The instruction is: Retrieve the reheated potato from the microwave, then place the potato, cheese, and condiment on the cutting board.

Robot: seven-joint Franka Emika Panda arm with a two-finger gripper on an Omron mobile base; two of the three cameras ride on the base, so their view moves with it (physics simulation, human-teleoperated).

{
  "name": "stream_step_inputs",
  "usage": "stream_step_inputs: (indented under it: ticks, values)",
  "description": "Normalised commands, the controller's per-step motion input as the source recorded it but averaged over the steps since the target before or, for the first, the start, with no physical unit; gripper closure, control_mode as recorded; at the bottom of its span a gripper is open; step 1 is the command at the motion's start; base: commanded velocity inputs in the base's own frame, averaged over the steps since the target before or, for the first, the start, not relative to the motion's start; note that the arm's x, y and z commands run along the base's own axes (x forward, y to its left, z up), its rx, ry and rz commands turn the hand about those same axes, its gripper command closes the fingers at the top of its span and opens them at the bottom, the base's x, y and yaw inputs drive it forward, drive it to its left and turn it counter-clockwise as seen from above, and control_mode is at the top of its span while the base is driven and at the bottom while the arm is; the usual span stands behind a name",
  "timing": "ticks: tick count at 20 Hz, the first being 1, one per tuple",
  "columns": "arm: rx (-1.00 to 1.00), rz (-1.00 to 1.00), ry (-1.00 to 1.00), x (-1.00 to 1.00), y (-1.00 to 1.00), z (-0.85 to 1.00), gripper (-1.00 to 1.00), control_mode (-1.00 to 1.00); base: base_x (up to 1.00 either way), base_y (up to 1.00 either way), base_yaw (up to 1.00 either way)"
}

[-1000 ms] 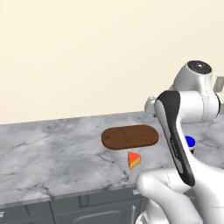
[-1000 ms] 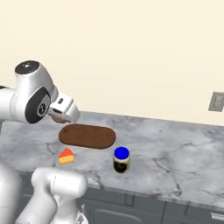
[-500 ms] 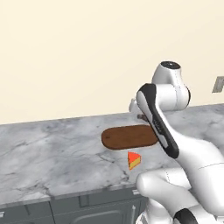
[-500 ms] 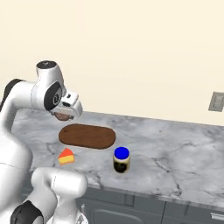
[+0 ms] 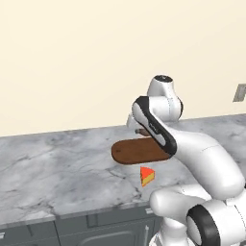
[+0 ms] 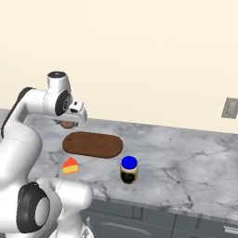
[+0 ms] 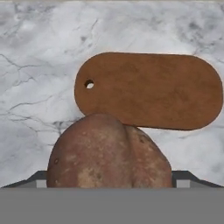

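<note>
Centrally, the gripper (image 7: 109,186) pinches the potato (image 7: 107,153) above the marble tabletop (image 7: 39,52), beside the board (image 7: 151,89) at upper right, seemingly to set it there; cheese (image 5: 147,176) waits nearby.

Matt wooden cutting board (image 7: 153,89), rough-skinned potato (image 7: 107,153), veined grey marble counter (image 7: 39,57).

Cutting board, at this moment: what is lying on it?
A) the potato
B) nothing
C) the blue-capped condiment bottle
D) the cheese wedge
B. The cutting board shows bare brown wood in the hand view; the potato is held in the gripper above the counter, and in the right base view the cheese and condiment sit on the marble in front of the board.
</note>
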Motion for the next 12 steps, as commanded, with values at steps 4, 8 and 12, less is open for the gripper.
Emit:
stream_step_inputs:
  ticks: [4, 8, 12]
  values:
    - [0.0, 0.04, 0.03, 0.7, 0.15, -0.47, 1.0, -1.0, 0.0, 0.0, 0.0]
    - [-0.04, 0.0, 0.04, 0.72, 0.17, -0.47, 1.0, -1.0, 0.0, 0.0, 0.0]
    - [-0.03, 0.0, 0.09, 0.53, 0.22, -0.5, 1.0, -1.0, 0.0, 0.0, 0.0]
